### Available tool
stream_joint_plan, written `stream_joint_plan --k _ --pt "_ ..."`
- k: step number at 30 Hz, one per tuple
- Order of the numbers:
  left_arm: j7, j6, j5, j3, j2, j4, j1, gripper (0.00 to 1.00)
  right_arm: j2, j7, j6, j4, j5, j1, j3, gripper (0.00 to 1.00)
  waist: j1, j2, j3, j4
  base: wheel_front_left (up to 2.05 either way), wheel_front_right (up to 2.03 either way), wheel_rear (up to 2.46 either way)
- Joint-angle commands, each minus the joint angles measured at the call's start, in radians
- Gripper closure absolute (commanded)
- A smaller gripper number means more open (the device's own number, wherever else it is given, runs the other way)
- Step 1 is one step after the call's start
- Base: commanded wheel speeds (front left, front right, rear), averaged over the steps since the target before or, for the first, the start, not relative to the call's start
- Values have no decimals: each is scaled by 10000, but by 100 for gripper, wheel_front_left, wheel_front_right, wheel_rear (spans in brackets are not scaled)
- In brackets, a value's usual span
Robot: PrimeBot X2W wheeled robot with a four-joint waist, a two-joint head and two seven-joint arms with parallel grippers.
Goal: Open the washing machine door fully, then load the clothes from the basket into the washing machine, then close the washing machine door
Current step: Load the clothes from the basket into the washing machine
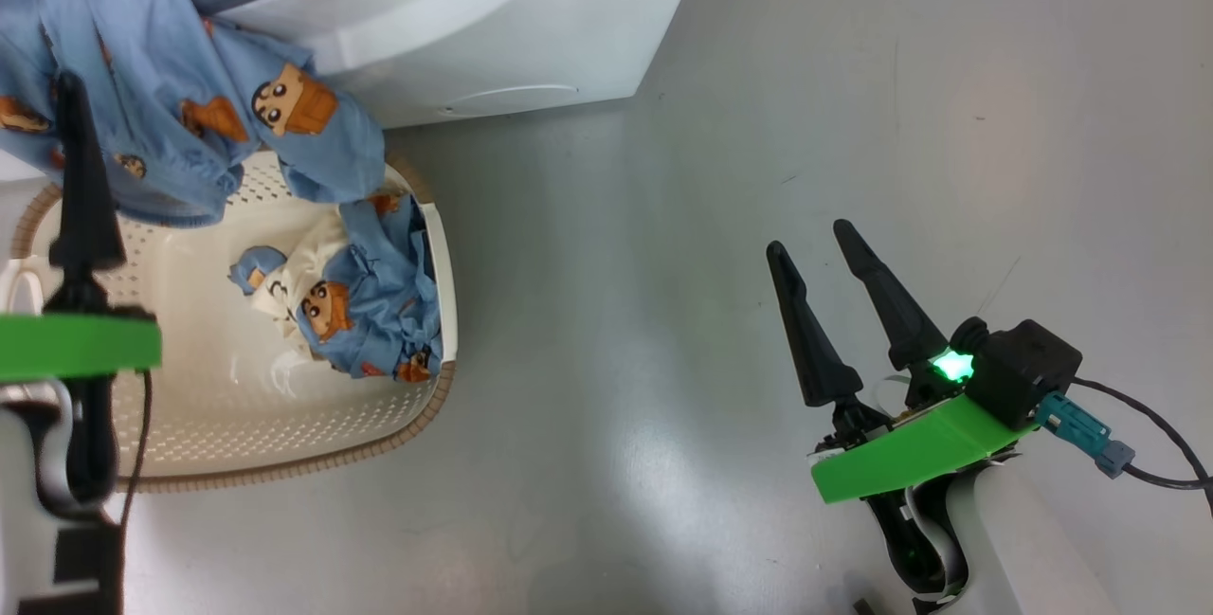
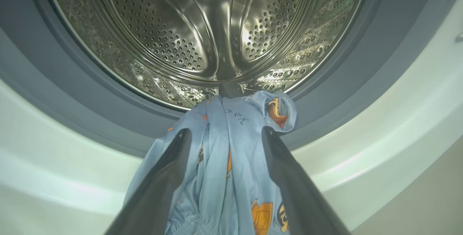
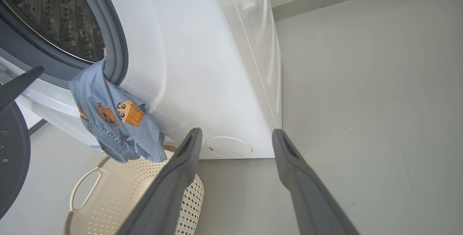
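Everything is carried by a smooth, glossy grey floor [image 1: 663, 331]. A big white box-shaped washing machine [image 1: 493, 37] is stood directly on it. A small rectangular cream-white perforated plastic basket [image 1: 190, 406] with a brown woven-look rim is set just beside the machine's front.

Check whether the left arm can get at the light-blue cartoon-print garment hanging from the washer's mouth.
Probably yes: the left gripper is open, its fingers either side of the light-blue garment where it drapes over the grey-blue rubber gasket; nothing stands between.
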Motion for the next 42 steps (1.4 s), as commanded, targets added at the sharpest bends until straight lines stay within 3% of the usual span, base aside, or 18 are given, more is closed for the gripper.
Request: stream_joint_plan --k 1,22,42 --pt "-20 -26 56 471 232 -463 565 0 72 -48 16 -242 -138 270 242 0 0 0 20 4 0 0 0" --pt "-20 -26 338 1576 -1197 -614 3189 0 72 -48 16 -228 -258 173 180 0 0 0 -6 84 0 0 0" --pt "-20 -27 751 1621 -1404 -480 3423 0 72 -48 16 -136 -813 230 -158 0 0 0 -56 17 0 0 0"
